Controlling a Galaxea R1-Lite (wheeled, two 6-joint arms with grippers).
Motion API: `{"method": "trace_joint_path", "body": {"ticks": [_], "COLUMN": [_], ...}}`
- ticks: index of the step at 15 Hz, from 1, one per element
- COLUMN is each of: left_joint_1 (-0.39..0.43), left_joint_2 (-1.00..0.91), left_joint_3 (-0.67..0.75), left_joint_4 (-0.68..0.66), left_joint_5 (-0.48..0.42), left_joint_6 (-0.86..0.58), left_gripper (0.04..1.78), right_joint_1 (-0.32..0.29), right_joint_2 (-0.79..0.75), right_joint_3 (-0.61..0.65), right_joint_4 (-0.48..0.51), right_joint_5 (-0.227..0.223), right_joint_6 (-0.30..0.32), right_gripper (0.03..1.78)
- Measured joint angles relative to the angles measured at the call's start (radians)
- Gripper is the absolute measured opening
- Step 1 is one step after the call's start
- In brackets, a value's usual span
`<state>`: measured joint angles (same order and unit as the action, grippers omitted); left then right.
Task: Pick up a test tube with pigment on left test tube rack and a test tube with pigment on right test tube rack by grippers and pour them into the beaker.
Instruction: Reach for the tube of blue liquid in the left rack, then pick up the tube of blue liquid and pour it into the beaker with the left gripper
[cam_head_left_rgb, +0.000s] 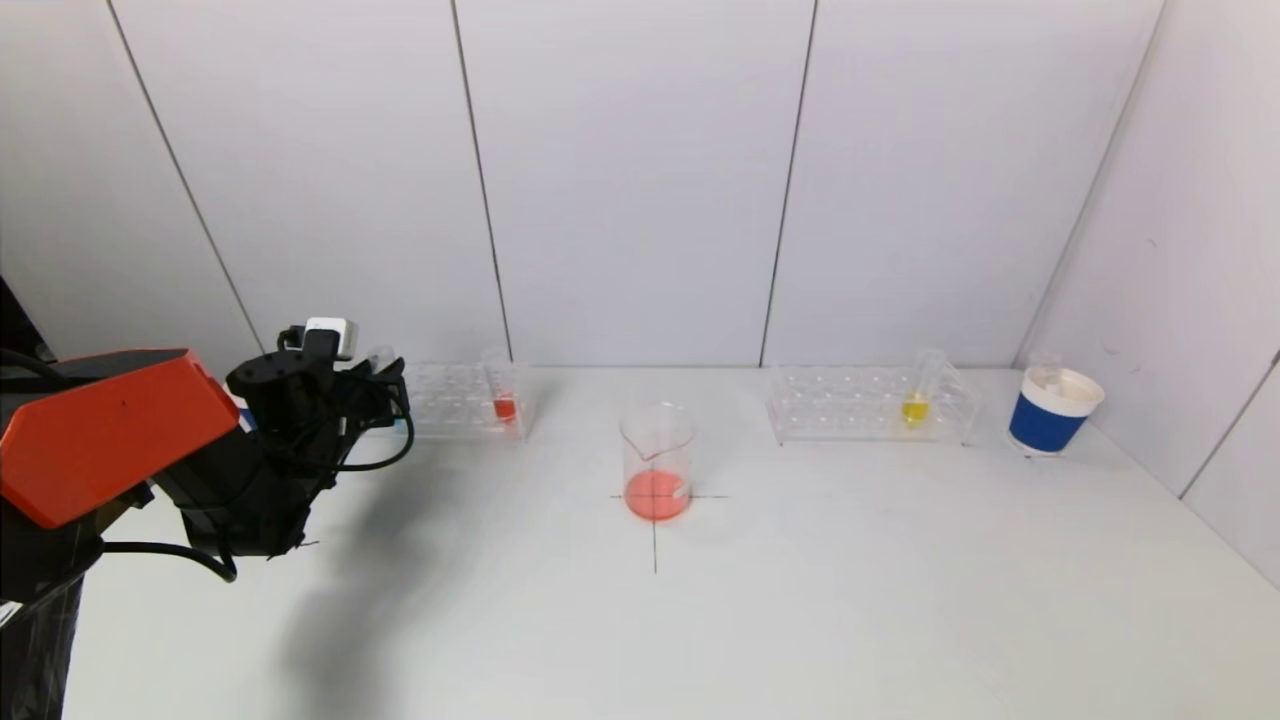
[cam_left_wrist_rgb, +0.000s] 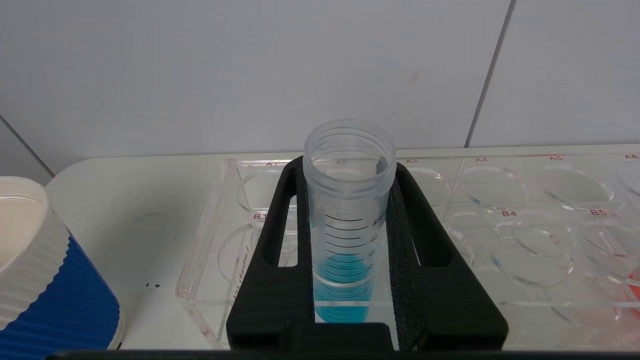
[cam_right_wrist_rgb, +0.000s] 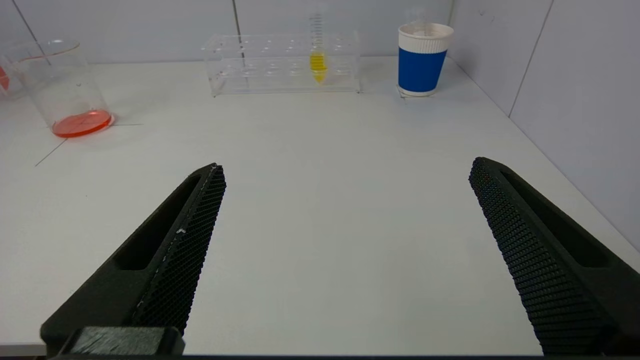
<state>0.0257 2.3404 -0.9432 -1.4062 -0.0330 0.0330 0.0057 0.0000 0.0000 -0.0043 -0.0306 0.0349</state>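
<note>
The left hand is clenched on the blue tube, which stands one well in from the end of the left rack, far from the beaker. It should lift straight up until the tip clears the rack, keeping the tube upright. The right hand is released, waiting over the desk, well before the yellow tube.

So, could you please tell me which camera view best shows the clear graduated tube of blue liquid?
The left wrist view: the blue-liquid tube fills it, clamped by the left gripper. The head view mostly hides it; the right wrist view misses it.
</note>
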Motion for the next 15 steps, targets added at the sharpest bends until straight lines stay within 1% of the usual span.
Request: {"method": "trace_joint_path", "body": {"ticks": [11, 13, 15], "left_joint_1": [0.000, 0.000, 0.000], "left_joint_2": [-0.004, -0.010, -0.018], "left_joint_3": [-0.004, -0.010, -0.028], "left_joint_4": [0.002, 0.015, 0.037], "left_joint_5": [0.001, 0.002, 0.022], "left_joint_6": [-0.001, -0.001, -0.001], "left_gripper": [0.44, 0.44, 0.44], "right_joint_1": [0.000, 0.000, 0.000], "right_joint_2": [0.000, 0.000, 0.000], "right_joint_3": [0.000, 0.000, 0.000], "right_joint_4": [0.000, 0.000, 0.000], "right_joint_5": [0.000, 0.000, 0.000], "right_joint_6": [0.000, 0.000, 0.000], "right_gripper": [1.77, 1.77, 1.77]}}
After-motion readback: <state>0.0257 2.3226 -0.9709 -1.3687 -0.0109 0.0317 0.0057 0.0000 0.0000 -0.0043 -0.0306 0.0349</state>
